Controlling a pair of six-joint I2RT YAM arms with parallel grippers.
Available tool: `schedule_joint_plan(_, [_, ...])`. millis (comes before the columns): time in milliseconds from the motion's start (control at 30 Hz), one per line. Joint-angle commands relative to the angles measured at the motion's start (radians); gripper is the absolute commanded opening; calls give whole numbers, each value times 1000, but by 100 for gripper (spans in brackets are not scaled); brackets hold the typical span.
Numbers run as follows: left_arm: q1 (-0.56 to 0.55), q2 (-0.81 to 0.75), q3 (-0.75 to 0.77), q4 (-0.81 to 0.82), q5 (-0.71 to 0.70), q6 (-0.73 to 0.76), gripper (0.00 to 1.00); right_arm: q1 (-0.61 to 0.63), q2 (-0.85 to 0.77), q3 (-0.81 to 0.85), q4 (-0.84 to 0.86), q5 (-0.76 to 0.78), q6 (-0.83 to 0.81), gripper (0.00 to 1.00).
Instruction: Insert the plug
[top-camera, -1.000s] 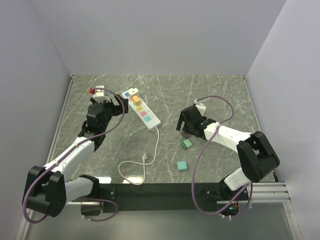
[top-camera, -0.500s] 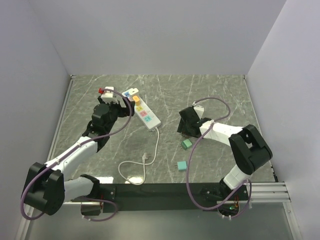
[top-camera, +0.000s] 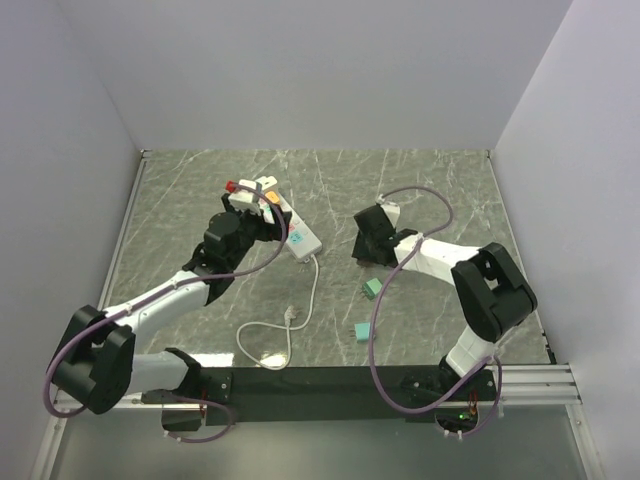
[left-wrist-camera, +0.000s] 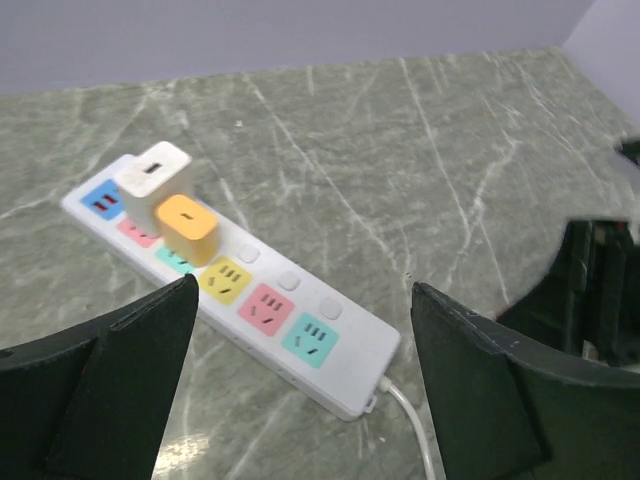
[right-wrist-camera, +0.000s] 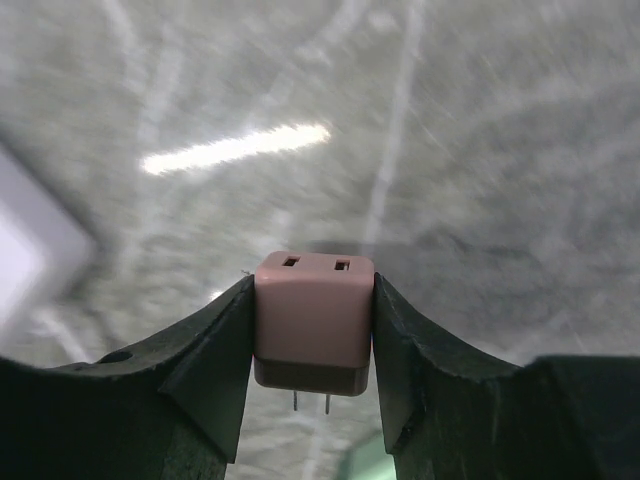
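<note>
Plug (right-wrist-camera: 313, 320), pale pink, boxy, two-pronged, darker lower band

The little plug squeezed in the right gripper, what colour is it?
The plug is pale pink; the right wrist view shows it best.

Left arm (top-camera: 150, 300), right arm (top-camera: 445, 262): white links, black joints, purple cables (top-camera: 371, 345).

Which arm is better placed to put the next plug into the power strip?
The right arm: its jaws grip the pink plug. On the left arm the jaws stand open and empty near the power strip, so it would first need a plug.
</note>
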Motion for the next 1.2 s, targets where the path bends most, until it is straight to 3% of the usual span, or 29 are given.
schedule_joint_plan(0, [-46,23,-7,113,49,41,92,-9,-29,100,81,-21,-27,0])
schedule_joint_plan(67, [-69,30,-8,130,72,54,88,-18,-37,140,114,-60,-25,0])
schedule_joint_plan(233, [-86,32,-16,165,155,15,89,-24,-57,228,170,-145,-5,0])
schedule_joint_plan(567, [-99,93,5,272,310,-103,84,-24,-157,161,400,-280,127,0])
schedule_joint_plan(800, [-140,146,67,288,188,-169,86,-20,-196,117,490,-377,211,0])
schedule_joint_plan(1167, [-157,201,108,375,131,-262,87,8,-178,111,524,-419,222,0])
